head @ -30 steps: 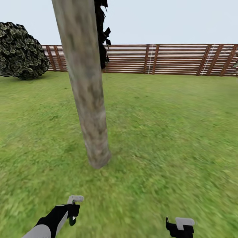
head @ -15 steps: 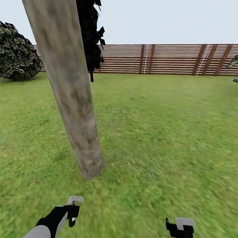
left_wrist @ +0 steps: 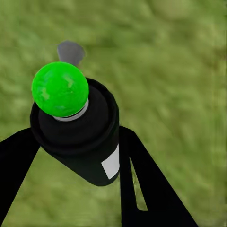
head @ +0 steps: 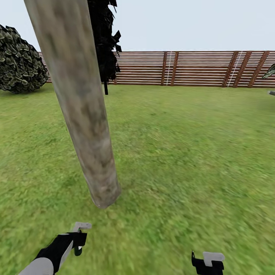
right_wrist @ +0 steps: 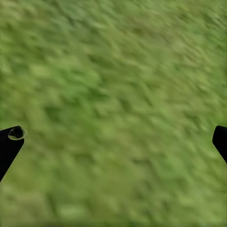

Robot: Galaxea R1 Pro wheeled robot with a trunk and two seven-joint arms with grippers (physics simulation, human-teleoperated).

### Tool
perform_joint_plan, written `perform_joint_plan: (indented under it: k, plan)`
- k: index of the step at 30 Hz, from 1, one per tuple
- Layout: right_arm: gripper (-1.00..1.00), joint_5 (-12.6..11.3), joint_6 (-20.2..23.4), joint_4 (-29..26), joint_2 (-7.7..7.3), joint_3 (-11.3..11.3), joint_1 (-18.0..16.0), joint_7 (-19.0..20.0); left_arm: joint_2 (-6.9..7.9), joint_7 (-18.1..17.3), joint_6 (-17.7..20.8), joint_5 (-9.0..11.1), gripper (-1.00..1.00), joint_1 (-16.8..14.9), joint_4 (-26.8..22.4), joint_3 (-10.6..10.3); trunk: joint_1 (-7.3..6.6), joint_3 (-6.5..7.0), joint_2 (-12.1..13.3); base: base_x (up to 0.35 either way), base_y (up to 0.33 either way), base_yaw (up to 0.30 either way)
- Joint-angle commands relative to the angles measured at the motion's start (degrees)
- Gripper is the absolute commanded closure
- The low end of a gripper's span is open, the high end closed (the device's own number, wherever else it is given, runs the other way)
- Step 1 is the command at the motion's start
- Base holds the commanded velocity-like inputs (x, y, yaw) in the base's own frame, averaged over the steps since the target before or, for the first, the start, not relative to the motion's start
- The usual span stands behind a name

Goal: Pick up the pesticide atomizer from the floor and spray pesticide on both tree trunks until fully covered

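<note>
- The left end effector [head: 78,238] hangs low over the lawn [head: 183,152], and its two black fingers [left_wrist: 142,184] are clamped on a black cylinder, the pesticide atomizer [left_wrist: 80,137].
- In the left wrist view the atomizer sits between those fingers, touched on both sides; it carries a bright green ball [left_wrist: 60,89] on a grey collar at its top and a small white label on its side.
- A small grey piece shows just beyond the green ball, against the blurred grass; what it is cannot be told.
- The right end effector [head: 208,261] hangs over the grass well to the right of the left one; in the right wrist view its two dark fingertips [right_wrist: 9,142] stand wide apart with bare grass between them, so it is spread and holds nothing.
- Ahead of the left end effector and slightly to its right, the foot of a tree trunk [head: 82,110] meets the lawn close by; the thick, pale grey-brown mottled trunk leans up and away to the left, out of the top of the head view.
- Behind the trunk, farther out, stands a slim dark tree [head: 105,42].
- Far ahead and to the left of the left end effector sits a round bush [head: 21,61] at the lawn's edge.
- A brown slatted wooden fence [head: 198,68] closes the garden along the far side, under a pale sky.
</note>
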Motion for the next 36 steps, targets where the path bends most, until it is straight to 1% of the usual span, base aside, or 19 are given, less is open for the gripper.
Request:
perform_joint_plan:
  k: [1,3,4,5,7,9,10,11,14,15,17,19,21,23,25,27,30,34,36]
  plan:
    - [-1.0,0.03,-0.02,0.0,0.0,0.01,0.0,0.0,-1.77,0.0,-0.01,-0.35,1.0,-0.05,-0.06,-0.11,0.0,0.0,0.0,0.0,0.0,0.0]
    - [-1.0,0.03,0.0,0.0,0.0,0.01,0.0,0.0,-4.45,0.0,0.0,-0.44,1.0,-0.1,-0.15,-1.09,0.0,0.0,0.0,0.0,0.0,0.0]
    - [-1.0,0.04,0.01,0.0,0.0,0.01,0.0,0.0,-5.31,-0.05,0.08,-0.42,1.0,-0.33,-0.23,-1.68,0.0,0.0,0.0,0.0,0.0,0.0]
    - [-1.0,0.03,0.01,0.0,0.0,0.01,0.0,0.0,-5.49,-0.1,1.13,-0.41,1.0,-1.37,-0.27,-2.13,0.0,0.0,0.0,0.0,0.0,0.0]
    - [-1.0,0.03,-0.01,0.0,0.0,0.01,0.0,0.0,-4.37,-0.16,2.32,-0.28,1.0,-2.55,-0.74,-2.19,0.0,0.0,0.0,0.0,0.0,0.0]
    - [-1.0,0.05,0.01,0.0,0.0,0.01,0.0,0.0,-1.21,-0.51,2.86,-0.02,1.0,-3.19,-2.43,-1.91,0.0,0.0,0.0,0.0,0.0,0.0]
    - [-1.0,0.05,0.01,0.0,0.0,0.01,0.0,0.0,0.64,-2.0,2.95,0.11,1.0,-3.28,-3.31,-1.83,0.0,0.0,0.0,-0.01,0.0,0.0]
    - [-1.0,0.05,0.02,0.0,0.0,0.01,0.0,0.0,0.94,-2.78,2.97,0.12,1.0,-3.23,-3.53,-1.86,0.0,0.0,0.0,-0.139,0.0,0.0]
    - [-1.0,0.05,0.02,0.0,0.0,0.01,0.0,0.0,0.04,-3.57,2.67,0.13,1.0,-3.32,-3.77,-2.09,0.0,0.0,0.0,-0.274,0.0,0.0]
    - [-1.0,0.05,0.02,0.0,0.0,0.01,0.0,0.02,-1.73,-3.72,2.58,0.08,1.0,-3.49,-3.91,-2.22,0.0,0.0,0.0,-0.13,0.0,0.0]
    - [-1.0,0.05,0.02,0.0,0.0,0.01,0.0,0.06,-2.96,-3.82,2.78,0.1,1.0,-3.72,-5.54,-2.23,0.0,0.0,0.0,-0.055,0.0,0.0]
    - [-1.0,0.11,0.01,0.0,0.0,0.01,0.0,0.14,-3.41,-3.86,3.04,0.12,1.0,-3.78,-8.45,-2.23,0.0,0.0,0.0,-0.021,0.0,0.0]
    - [-1.0,0.21,0.0,-0.05,0.0,0.01,0.0,0.17,-2.71,-4.01,6.33,0.18,1.0,-4.21,-12.49,-2.05,0.0,0.0,0.0,-0.003,0.0,0.0]
    - [-1.0,0.22,0.01,-0.07,0.0,0.01,0.0,0.17,-2.38,-4.04,7.75,0.16,1.0,-4.46,-14.05,-2.03,0.0,0.0,0.0,0.0,0.0,0.0]
    - [-1.0,0.23,0.02,-0.08,0.0,0.01,0.0,0.18,-2.95,-4.0,8.27,-0.05,1.0,-4.31,-14.67,-2.45,0.0,0.0,0.0,0.0,0.0,0.0]
    - [-1.0,0.23,0.02,-0.04,0.0,0.01,0.0,0.18,-3.89,-4.02,8.32,-0.11,1.0,-4.2,-14.6,-4.16,0.0,0.0,0.0,0.0,0.0,0.0]
    - [-1.0,0.23,0.01,-0.01,0.0,0.01,0.0,0.18,-5.53,-3.96,8.48,0.07,1.0,-4.11,-14.79,-8.96,0.0,0.0,0.0,-0.164,0.0,0.0]
    - [-1.0,0.23,0.02,-0.02,0.0,0.01,0.0,0.18,-4.94,-3.96,8.54,0.27,1.0,-4.22,-14.9,-9.24,0.0,0.0,0.0,-0.11,0.0,0.0]
    - [-1.0,0.23,0.0,-0.04,0.0,0.01,0.0,0.18,-2.8,-3.96,8.57,1.2,1.0,-4.29,-14.98,-7.58,0.0,0.0,0.0,-0.012,0.0,0.0]
